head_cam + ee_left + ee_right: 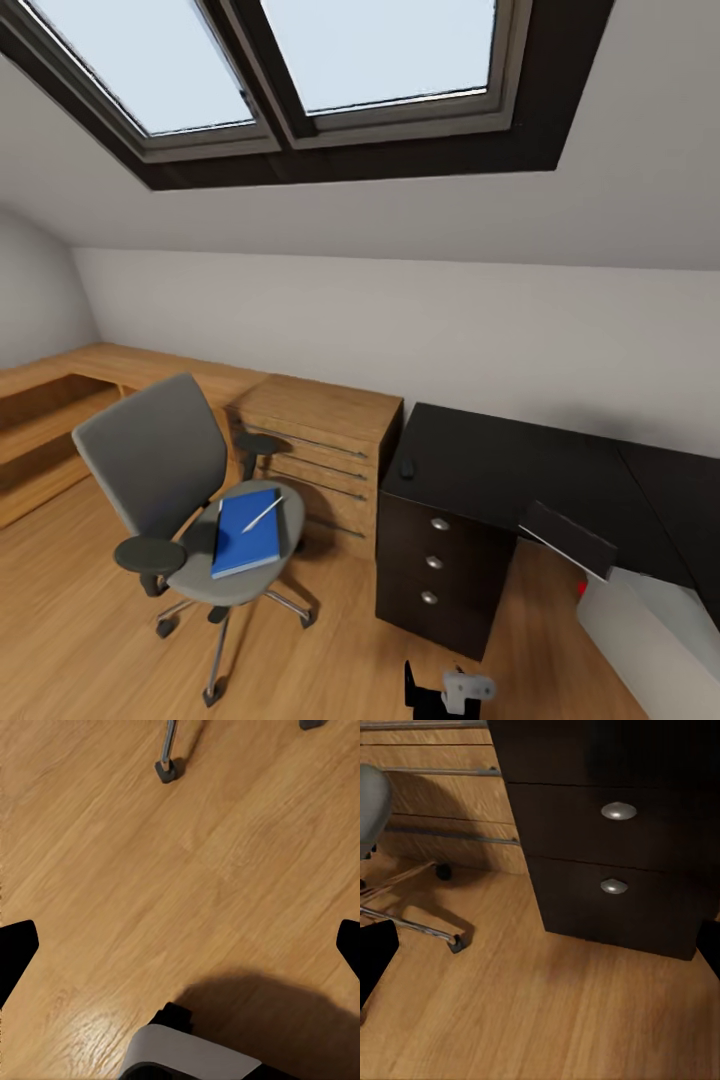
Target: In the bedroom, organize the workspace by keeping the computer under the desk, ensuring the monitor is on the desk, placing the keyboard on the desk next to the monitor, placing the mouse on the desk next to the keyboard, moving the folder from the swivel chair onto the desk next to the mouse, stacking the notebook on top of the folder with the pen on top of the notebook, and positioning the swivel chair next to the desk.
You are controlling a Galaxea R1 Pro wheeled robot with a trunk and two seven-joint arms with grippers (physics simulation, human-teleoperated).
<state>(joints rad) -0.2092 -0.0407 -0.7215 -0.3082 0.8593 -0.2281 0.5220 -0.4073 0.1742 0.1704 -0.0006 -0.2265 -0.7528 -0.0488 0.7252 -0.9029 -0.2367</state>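
**A:** Start with the head view. Where does the folder sit?

**B:** The folder (246,531) lies flat on the seat of the swivel chair (160,470), with the pen (262,515) resting across its upper corner. The chair stands on the wooden floor (80,600) in front of the light wooden cabinet (320,440), just left of the desk (500,460). A small dark thing on the desk's near corner is probably the mouse (407,467) (too small to be sure). A thin tilted panel, perhaps the monitor (566,538), hangs at the desk's front edge.

**A:** And the left wrist view?

**B:** Bare floor, a chair caster (166,769) far off, and the dark fingertips (16,952) of the left gripper (180,952) set wide apart at the frame's two edges, holding nothing.

**A:** Right wrist view?

**B:** The desk's drawer unit (615,847), chair legs (412,921) beside it, and the right gripper (540,952) likewise spread wide and empty.

**A:** How would the folder handle?

**B:** Likely light, thin and stiff, and slick on top, so the pen could roll off if it tips. A pinch on the front edge, kept level, looks safest; lifting the pen away first may be wiser.
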